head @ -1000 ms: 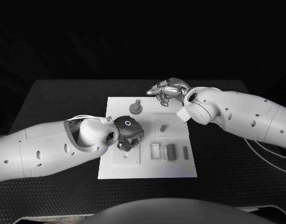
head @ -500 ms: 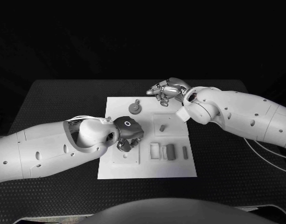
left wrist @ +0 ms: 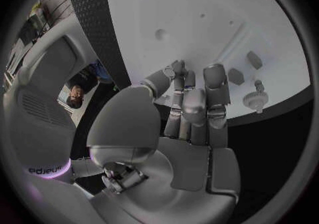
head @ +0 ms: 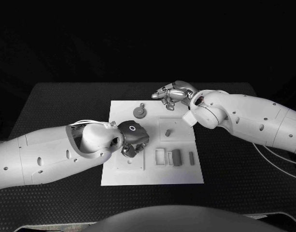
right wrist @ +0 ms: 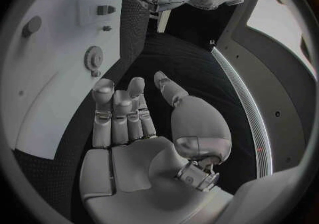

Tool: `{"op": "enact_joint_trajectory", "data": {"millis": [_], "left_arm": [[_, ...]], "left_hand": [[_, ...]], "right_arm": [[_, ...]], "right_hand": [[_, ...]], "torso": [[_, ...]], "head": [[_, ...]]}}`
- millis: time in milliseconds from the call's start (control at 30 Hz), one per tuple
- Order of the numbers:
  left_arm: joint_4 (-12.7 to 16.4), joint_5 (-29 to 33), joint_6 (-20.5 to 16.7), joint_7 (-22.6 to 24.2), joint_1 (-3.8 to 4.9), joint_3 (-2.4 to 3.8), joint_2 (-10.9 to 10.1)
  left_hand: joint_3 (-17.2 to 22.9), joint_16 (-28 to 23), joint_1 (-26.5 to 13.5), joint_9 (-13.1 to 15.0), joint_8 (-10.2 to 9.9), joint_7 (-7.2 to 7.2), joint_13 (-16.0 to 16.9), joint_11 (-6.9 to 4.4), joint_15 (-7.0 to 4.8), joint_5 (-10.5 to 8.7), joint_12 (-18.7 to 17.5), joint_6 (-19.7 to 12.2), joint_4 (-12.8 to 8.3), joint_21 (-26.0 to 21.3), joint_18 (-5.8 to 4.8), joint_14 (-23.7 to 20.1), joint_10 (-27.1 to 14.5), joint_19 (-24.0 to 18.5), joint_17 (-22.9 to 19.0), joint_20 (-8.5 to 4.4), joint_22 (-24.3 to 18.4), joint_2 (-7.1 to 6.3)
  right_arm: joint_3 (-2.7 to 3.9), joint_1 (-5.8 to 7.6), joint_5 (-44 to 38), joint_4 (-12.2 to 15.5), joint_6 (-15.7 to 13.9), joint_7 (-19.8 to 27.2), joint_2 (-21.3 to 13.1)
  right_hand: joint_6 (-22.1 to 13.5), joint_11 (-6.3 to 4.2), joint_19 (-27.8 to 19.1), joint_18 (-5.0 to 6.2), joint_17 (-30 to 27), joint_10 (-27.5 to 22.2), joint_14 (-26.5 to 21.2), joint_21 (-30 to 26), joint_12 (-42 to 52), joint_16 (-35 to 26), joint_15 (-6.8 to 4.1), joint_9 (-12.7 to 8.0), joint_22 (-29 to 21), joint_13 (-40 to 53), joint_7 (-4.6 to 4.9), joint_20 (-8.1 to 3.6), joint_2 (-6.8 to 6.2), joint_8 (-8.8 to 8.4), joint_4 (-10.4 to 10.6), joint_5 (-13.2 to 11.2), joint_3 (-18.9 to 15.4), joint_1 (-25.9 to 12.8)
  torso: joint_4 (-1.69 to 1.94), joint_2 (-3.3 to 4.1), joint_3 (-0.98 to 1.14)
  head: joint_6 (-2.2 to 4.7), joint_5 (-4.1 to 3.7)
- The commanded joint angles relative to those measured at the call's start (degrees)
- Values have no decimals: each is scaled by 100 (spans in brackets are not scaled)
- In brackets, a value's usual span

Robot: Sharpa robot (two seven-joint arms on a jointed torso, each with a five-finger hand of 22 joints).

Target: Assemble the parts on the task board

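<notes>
Hovering low over the board (head: 151, 174), the left hand (head: 133, 137) sits above the near-left part of the white plate, fingers drawn together side by side and curled slightly down toward the surface; from the wrist view nothing shows between them, so it looks empty, fingertips close to the board but I cannot tell whether they touch. Over at the far edge, the right hand (head: 174, 93) hangs near the middle of the board's far side, fingers loosely apart, palm bare, holding nothing.

The parts are all on the board: a gear (head: 140, 112) with its little stem toward the far-left, a peg (head: 168, 131) standing in the middle, and a row of small blocks (head: 177, 157) lying side by side near the right. The left wrist view picks up the gear (left wrist: 254, 99) beside two hex pieces (left wrist: 236, 75).

These look like small, rigid, light pieces, probably smooth and easy to skid on the plate. My call: take the gear by its rim from above, the blocks across their long sides, with a pinch rather than a full grasp.
</notes>
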Motion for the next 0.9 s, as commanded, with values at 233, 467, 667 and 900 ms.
{"op": "enact_joint_trajectory", "data": {"millis": [233, 467, 667, 900], "left_arm": [[-26, 19, 58, 16, -1, 2, 24], [-41, 19, 62, 18, -1, 2, 40], [-48, 19, 76, 22, -2, 2, 49], [-49, 19, 85, 22, -33, 2, 53]], "left_hand": [[38, 30, -13, 9, 10, 8, 11, -115, -134, 19, 38, 31, 9, -33, 313, -139, 613, 12, -11, -12, 82, 46], [39, 32, -15, 11, 8, 9, 15, -115, -134, 19, 37, 29, 9, -34, 312, -140, 613, 12, -15, -13, 82, 44], [41, 34, -16, 14, 7, 9, 20, -115, -134, 19, 35, 29, 10, -36, 310, -141, 612, 13, -19, -14, 82, 44], [43, 37, -17, 16, 6, 9, 24, -115, -134, 19, 33, 29, 10, -38, 308, -142, 612, 13, -23, -15, 82, 44]], "right_arm": [[2, 1, -44, -8, 117, 11, -3], [2, 1, -44, -12, 123, 13, -1], [2, 1, -44, -12, 133, 13, 2], [2, 1, -44, -4, 139, 15, 1]], "right_hand": [[-17, -27, 2, 480, 8, -3, 14, 24, -11, -34, -40, -9, 9, -2, 45, -25, 28, -10, -20, -7, 9, -11], [-17, -27, 1, 480, 9, -2, 14, 24, -11, -33, -40, -10, 10, -3, 45, -25, 28, -11, -21, -7, 10, -12], [-17, -27, 1, 480, 10, -2, 14, 24, -11, -33, -40, -11, 11, -3, 45, -25, 29, -11, -22, -7, 10, -11], [-17, -27, 1, 480, 10, -1, 15, 24, -11, -33, -40, -12, 11, -3, 45, -25, 31, -11, -22, -7, 11, -12]], "torso": [[-2, 0, -2], [0, -1, -6], [2, 0, -1], [1, 1, 3]], "head": [[-11, -30], [1, -59], [-9, -60], [-11, -57]]}}
